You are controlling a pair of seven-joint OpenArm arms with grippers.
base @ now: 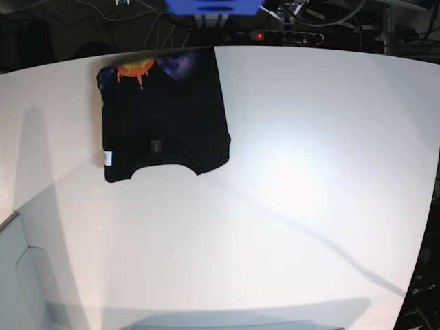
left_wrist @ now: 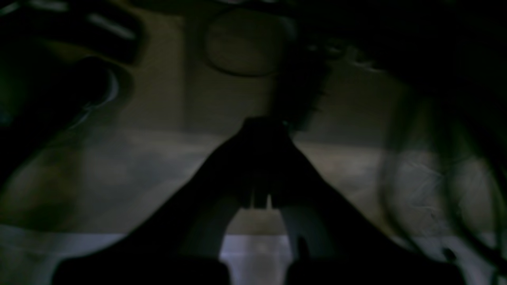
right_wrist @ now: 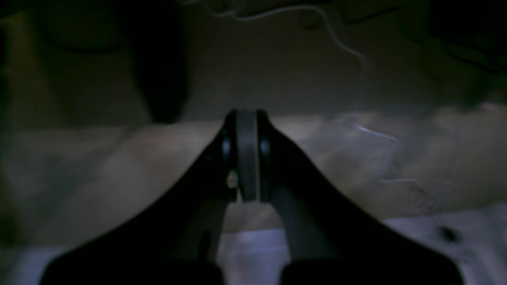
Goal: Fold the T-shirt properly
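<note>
Lying folded at the far left of the white surface (base: 289,172): the T-shirt (base: 165,117), black, compact rectangle.
Orange-and-purple print at its far edge, small white tag near its left corner. Left gripper (left_wrist: 261,130) fingers pressed together, empty; right gripper (right_wrist: 246,118) fingers likewise together, nothing between. Wrist views dark, blurry.

The black cloth T-shirt (base: 163,117) at the upper left of the base view looks soft and matt, its orange-and-purple print (base: 148,67) flat, with a small white tag (base: 107,158). The smooth white table (base: 295,172) beneath carries a soft sheen. Both wrist views show dark, matt plastic-looking fingers (right_wrist: 247,158).
</note>
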